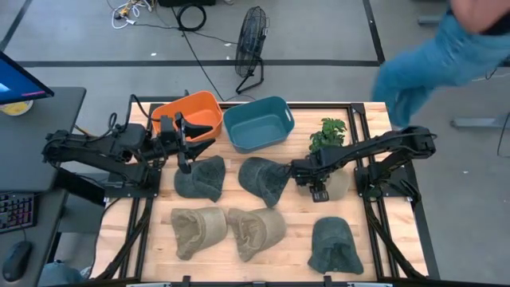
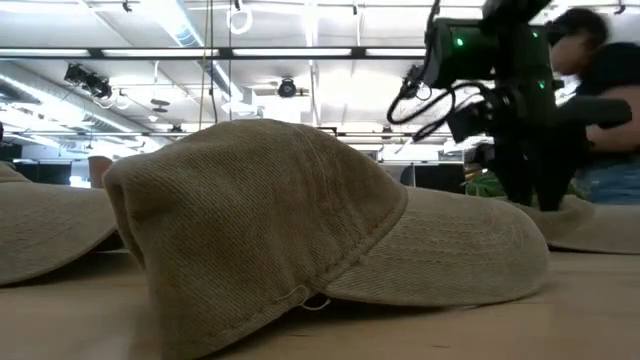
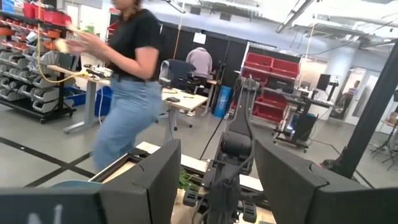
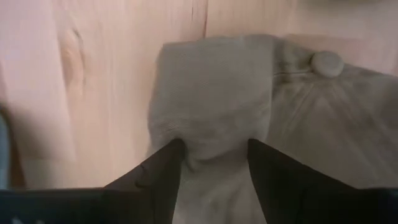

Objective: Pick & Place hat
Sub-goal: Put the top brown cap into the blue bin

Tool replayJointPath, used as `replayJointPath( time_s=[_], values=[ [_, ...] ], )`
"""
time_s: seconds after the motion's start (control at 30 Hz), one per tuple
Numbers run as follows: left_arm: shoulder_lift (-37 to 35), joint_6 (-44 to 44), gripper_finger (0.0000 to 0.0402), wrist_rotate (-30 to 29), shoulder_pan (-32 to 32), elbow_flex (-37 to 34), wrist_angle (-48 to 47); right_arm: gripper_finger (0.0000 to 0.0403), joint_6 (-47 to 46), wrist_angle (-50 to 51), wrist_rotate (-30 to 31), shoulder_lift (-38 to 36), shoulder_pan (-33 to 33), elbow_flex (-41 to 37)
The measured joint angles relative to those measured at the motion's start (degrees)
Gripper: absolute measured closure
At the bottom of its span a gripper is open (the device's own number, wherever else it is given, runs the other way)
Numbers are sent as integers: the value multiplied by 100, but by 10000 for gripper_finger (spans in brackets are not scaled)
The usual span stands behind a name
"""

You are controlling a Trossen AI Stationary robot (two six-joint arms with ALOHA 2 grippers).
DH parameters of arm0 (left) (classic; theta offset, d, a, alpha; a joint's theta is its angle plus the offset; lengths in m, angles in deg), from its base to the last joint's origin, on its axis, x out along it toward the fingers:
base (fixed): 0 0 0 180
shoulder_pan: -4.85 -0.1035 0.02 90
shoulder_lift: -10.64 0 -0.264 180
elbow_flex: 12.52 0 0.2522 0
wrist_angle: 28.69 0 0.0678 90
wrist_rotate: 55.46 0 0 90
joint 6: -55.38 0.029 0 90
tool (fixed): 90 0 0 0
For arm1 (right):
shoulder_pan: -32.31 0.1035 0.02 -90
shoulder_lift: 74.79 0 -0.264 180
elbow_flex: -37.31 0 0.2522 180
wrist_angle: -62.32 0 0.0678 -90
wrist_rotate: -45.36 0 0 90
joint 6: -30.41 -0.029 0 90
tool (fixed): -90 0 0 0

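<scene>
Several hats lie on the wooden table: dark green ones (image 1: 201, 178) (image 1: 264, 180) (image 1: 335, 245), tan ones (image 1: 198, 229) (image 1: 255, 231), and a beige hat (image 1: 338, 186) near the right edge. My right gripper (image 1: 318, 190) (image 4: 214, 152) is down on the beige hat, open, with its cloth (image 4: 214, 106) between the fingers. My left gripper (image 1: 184, 151) hangs open above the table by the orange bin (image 1: 195, 115), over the edge of a dark green hat. In the low view a tan hat (image 2: 300, 230) fills the foreground, and the beige hat (image 2: 590, 225) lies under my right arm. My right gripper comes at the beige hat from above, pointing down. Its fingers (image 4: 165, 165) stand on either side of a raised fold of cloth (image 4: 211, 143) beside the crown's top button (image 4: 326, 62), and the cloth wrinkles against them. The hat lies flat on the table.
A teal bin (image 1: 257, 123) stands beside the orange bin at the table's far edge, and a small green plant (image 1: 328, 131) stands to its right. A person in blue (image 1: 446, 56) moves beyond the far right corner. A fan (image 1: 251, 40) and cables lie on the floor behind.
</scene>
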Motion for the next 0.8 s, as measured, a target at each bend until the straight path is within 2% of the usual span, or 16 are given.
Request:
replayJointPath(
  time_s=[0.13,0.23,0.33,0.5,0.53,0.7,0.8],
  values=[
    [0,-2,193,0,0,0,-2,215,-125,-398,0,0,2,-323],
    [0,-1,193,0,0,0,-4,234,-123,-726,-2,0,2,-525],
    [0,-2,193,0,0,0,-2,277,-122,-912,-12,-2,2,-615],
    [0,-2,193,1,0,0,-4,379,-125,-949,-40,-4,4,-621],
    [0,-2,193,1,0,0,-4,388,-142,-948,-67,-4,2,-621],
    [0,-2,193,2,0,0,-4,378,-414,-537,-392,-22,11,-353],
    [0,-2,193,4,0,0,-4,391,-536,139,-453,-39,52,120]
  ],
)
